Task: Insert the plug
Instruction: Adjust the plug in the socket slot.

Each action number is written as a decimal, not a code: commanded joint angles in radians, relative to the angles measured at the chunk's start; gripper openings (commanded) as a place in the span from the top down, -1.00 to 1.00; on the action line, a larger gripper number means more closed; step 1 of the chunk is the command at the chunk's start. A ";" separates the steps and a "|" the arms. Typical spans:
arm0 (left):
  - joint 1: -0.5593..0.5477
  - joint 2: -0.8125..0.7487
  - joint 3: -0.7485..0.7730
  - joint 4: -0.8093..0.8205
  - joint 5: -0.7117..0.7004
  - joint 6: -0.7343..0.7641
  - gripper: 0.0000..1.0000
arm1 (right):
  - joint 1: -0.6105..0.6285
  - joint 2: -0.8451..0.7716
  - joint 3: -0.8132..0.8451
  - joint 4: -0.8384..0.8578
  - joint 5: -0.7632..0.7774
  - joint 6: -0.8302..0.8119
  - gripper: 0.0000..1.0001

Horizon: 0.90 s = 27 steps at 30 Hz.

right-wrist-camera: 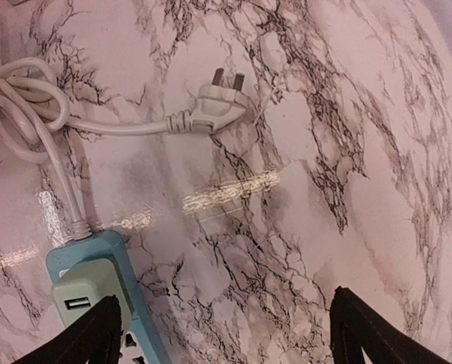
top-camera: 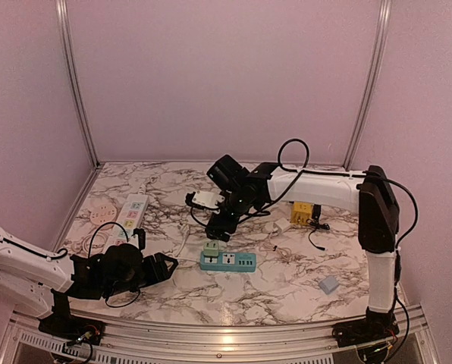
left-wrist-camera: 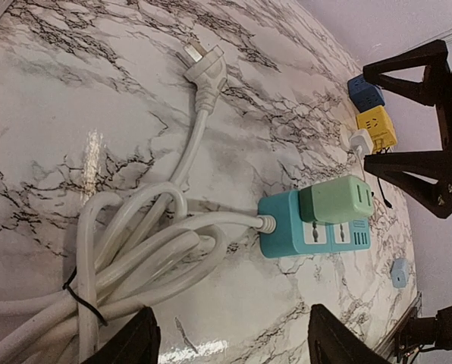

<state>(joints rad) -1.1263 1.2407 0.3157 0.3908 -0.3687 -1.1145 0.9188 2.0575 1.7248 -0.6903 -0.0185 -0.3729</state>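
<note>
A marble-patterned table (top-camera: 287, 282) is seen from above, with pink walls around it and a robot arm at each near corner. Near the middle of the table a teal power strip (top-camera: 235, 262) is laid flat. A pale green plug (top-camera: 211, 249) is seated in the strip's end socket, the one nearest its cord, and nothing is touching it. The right gripper (top-camera: 217, 227) is held over the table just beyond the strip. In its own wrist view its two black fingers (right-wrist-camera: 89, 334) are spread wide, with only bare marble between them and the green plug just beside one fingertip. The left gripper (top-camera: 167, 267) is held low at the near left, pointing toward the strip. Its jaws are also parted and nothing is held. A coiled white cord (left-wrist-camera: 135, 250) is bundled with a black tie just in front of it. The cord's white plug (left-wrist-camera: 208, 67) is left loose on the marble, prongs pointing away, well apart from the strip. A white power strip (top-camera: 133, 211) is laid at the far left, and a yellow cube adapter (top-camera: 302, 213) is set to the right.
</note>
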 commanded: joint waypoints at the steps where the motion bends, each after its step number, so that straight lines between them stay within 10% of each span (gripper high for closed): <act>1: -0.007 -0.018 -0.015 0.003 -0.024 0.005 -0.36 | 0.006 0.014 -0.009 0.008 -0.016 0.009 -0.79; 27: -0.009 -0.007 -0.014 0.014 -0.020 0.004 -0.36 | 0.045 -0.110 -0.069 0.028 -0.003 -0.017 -0.79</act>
<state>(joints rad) -1.1282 1.2407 0.3096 0.3927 -0.3687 -1.1152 0.9390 2.0106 1.6703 -0.6788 0.0097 -0.3737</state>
